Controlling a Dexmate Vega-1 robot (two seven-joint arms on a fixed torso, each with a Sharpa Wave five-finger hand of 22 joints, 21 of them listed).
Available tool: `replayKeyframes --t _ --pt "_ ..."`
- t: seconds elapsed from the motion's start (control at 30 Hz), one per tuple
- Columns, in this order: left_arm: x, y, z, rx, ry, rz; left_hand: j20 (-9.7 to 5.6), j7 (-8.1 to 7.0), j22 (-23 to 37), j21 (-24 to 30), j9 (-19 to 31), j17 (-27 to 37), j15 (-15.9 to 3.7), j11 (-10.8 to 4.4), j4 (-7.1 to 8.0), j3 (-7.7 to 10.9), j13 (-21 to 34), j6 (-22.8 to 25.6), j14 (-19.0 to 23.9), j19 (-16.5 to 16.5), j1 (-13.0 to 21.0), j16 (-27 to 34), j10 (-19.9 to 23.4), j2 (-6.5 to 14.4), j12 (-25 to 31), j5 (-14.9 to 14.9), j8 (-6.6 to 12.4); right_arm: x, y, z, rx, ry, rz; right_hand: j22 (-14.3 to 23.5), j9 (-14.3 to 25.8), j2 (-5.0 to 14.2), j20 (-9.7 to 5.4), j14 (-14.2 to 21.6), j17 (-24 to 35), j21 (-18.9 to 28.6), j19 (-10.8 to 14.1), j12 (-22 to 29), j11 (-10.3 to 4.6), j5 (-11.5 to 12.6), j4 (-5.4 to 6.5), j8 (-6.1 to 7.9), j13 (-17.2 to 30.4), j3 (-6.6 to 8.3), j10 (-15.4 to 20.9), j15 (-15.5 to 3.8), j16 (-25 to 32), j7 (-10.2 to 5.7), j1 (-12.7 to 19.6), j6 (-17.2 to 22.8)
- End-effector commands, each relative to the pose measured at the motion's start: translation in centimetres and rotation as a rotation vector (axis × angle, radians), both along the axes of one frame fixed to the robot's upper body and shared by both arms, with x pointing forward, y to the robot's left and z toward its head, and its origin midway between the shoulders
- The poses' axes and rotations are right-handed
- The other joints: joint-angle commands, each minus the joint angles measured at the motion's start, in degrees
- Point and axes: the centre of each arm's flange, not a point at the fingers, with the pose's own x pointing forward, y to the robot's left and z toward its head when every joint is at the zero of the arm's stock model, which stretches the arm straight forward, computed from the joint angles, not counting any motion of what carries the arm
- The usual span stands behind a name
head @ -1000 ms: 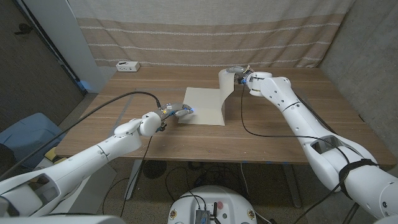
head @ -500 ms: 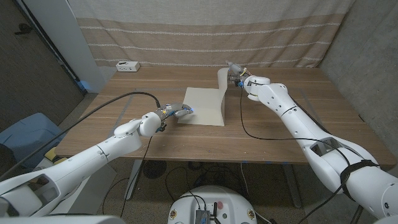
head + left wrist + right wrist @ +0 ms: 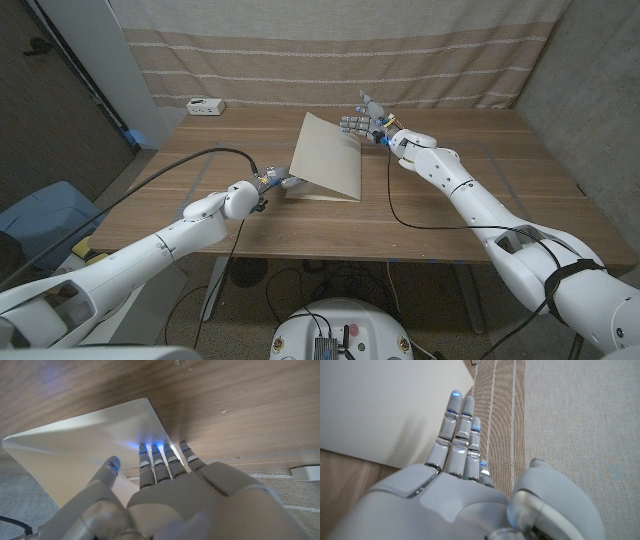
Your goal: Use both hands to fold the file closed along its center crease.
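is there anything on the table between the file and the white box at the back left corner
No: in the head view, only bare wooden table lies between the file and the white box.

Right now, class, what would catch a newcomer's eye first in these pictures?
The cream file at the table's middle stands half folded, one flap raised like a tent. The right hand hovers open just behind that raised flap with straight fingers, while the left hand presses the file's lower flap onto the wooden table.

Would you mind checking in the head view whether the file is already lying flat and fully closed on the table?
No, the file has one leaf raised steeply off the table, with the right robot hand behind its upper edge.
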Motion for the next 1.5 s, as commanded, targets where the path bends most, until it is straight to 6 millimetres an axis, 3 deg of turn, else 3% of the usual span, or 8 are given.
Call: replayKeyframes --t 0.03,0.2,0.67,0.97,1.1,1.23,1.33,1.5 --pt "-0.4 0.2 0.3 -0.012 -0.031 -0.001 0.39 -0.10 0.13 -0.12 0.02 0.22 -0.41 0.35 0.34 0.11 0.33 -0.18 0.01 0.44 -0.50 -0.21 -0.26 0.29 -0.27 0.41 -0.19 -0.1 0.1 0.0 -0.064 -0.113 0.020 0.20 -0.08 2.12 -0.17 -1.72 -1.20 -1.98 -0.80 -0.70 -0.07 0.74 -5.18 0.92 0.21 4.50 -0.05 -0.53 0.53 0.29 6.27 3.61" --pt "-1.2 0.5 0.6 -0.044 -0.123 0.018 1.97 0.20 0.17 -0.20 0.01 0.26 1.18 1.56 -0.02 0.81 0.39 0.88 1.15 1.10 0.09 0.24 1.10 0.68 0.23 0.32 0.23 -0.2 0.0 -0.1 -0.126 -0.153 -0.021 0.21 -0.07 2.53 -0.65 -2.59 -2.04 -3.21 -1.23 -0.65 -0.65 1.15 -8.06 1.35 0.23 7.48 0.76 -1.34 0.57 -0.05 9.40 6.86" --pt "-4.7 1.7 0.2 -0.243 -0.608 0.188 2.02 2.75 0.56 -0.03 0.53 0.69 1.22 1.38 -3.22 5.60 0.95 13.14 8.92 3.51 5.00 1.62 11.14 2.57 2.99 1.13 2.99 -0.4 -0.5 -0.4 -0.136 -0.158 -0.051 0.23 -0.06 2.27 -0.70 -3.87 -2.19 -4.23 -2.11 -0.64 -0.81 1.16 -9.01 1.58 0.25 8.71 1.15 -0.99 0.51 0.36 9.86 9.34" --pt "-6.2 2.4 -1.0 -0.429 -0.898 0.225 0.80 7.06 2.45 4.44 5.17 8.81 1.70 4.12 -3.78 6.94 6.89 30.24 25.47 9.41 13.22 13.03 28.96 4.55 12.28 4.06 11.42 -0.7 -0.5 -0.3 -0.154 -0.162 -0.064 0.24 -0.05 2.12 -0.63 -4.09 -2.13 -4.45 -2.11 -0.67 -0.68 1.12 -9.18 1.36 0.26 8.97 1.19 -0.93 0.62 0.39 9.75 9.40" --pt "-6.7 2.6 -1.2 -0.470 -0.981 0.205 0.65 6.14 6.06 9.30 12.05 19.95 2.28 4.95 -7.21 4.93 15.86 31.12 25.87 10.01 20.84 22.22 29.56 4.23 19.31 4.70 16.65 -0.8 -0.4 -0.3 -0.151 -0.157 -0.067 0.24 -0.05 2.07 -0.61 -4.19 -2.09 -4.54 -2.09 -0.69 -0.73 1.11 -9.24 1.35 0.27 9.07 1.18 -0.95 0.66 0.43 9.69 9.61" --pt "-7.3 2.8 -0.9 -0.472 -1.032 0.185 0.87 5.24 8.83 13.28 19.09 28.28 1.83 3.81 -7.69 1.98 24.55 29.93 24.04 9.20 25.39 29.40 28.16 4.28 24.95 4.67 21.27 -1.0 -0.3 -0.3 -0.158 -0.159 -0.072 0.25 -0.05 2.02 -0.60 -4.28 -2.07 -4.65 -2.13 -0.71 -0.72 1.10 -9.31 1.27 0.27 9.18 1.16 -0.93 0.69 0.43 9.63 9.67" --pt "-7.2 2.9 -0.6 -0.435 -0.993 0.161 0.59 5.64 9.66 14.95 20.85 25.89 1.46 3.47 -6.25 2.51 27.12 27.61 21.64 8.91 25.04 26.40 24.81 3.73 25.44 5.16 21.81 -1.1 -0.3 -0.4 -0.172 -0.166 -0.081 0.26 -0.05 2.04 -0.61 -4.62 -2.03 -4.88 -2.14 -0.77 -0.76 1.13 -9.65 1.52 0.28 9.62 1.12 -0.93 0.72 -0.26 9.79 10.91" --pt "-6.7 2.9 -0.2 -0.367 -0.867 0.118 0.80 4.96 9.44 17.04 16.24 18.33 0.47 3.27 -5.32 4.64 22.57 24.04 17.58 7.43 21.27 17.20 20.07 1.80 20.98 5.76 17.41 -1.4 -0.4 -0.4 -0.225 -0.190 -0.104 0.30 -0.06 2.26 -0.85 -5.74 -1.94 -5.81 -2.62 -0.92 -1.54 1.53 -11.51 2.32 0.32 11.77 0.96 -1.68 0.81 -1.62 11.29 15.73"
